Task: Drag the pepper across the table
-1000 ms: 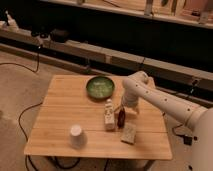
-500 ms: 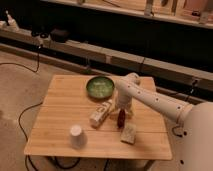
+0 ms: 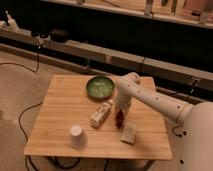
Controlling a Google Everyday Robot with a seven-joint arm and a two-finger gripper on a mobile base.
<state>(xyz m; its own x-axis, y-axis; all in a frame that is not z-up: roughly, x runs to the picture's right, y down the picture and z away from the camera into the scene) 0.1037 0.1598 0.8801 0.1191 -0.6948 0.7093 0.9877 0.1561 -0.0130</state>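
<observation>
Your gripper (image 3: 121, 108) hangs low over the right half of the table (image 3: 59, 102), its tip right at the upper end of the pepper (image 3: 119, 119). You cannot tell from this view whether it has hold of the pepper or only stands against it; the wrist blocks the contact point.

The pepper lies on the tabletop just below the gripper. It is a small dark red shape with its long axis running roughly toward and away from you, a little right of the table's middle.

Just to its left you have the white bottle (image 3: 101, 113). It lies on its side at a slant, with its upper end pointing toward the gripper, near the pepper but apart from it. In front of the pepper and slightly to its right sits the pale beige block (image 3: 129, 133), close to the table's near edge.

Behind the bottle, at the far side of the table, stands the green bowl (image 3: 99, 86), just beside your arm (image 3: 152, 99). The arm reaches in from the right and bends down over the table. The white cup (image 3: 76, 135) stands near the front left, well apart from the pepper.

Beyond the table a low ledge (image 3: 90, 50) runs along the dark wall. Black cables (image 3: 22, 115) trail over the floor on the left.
</observation>
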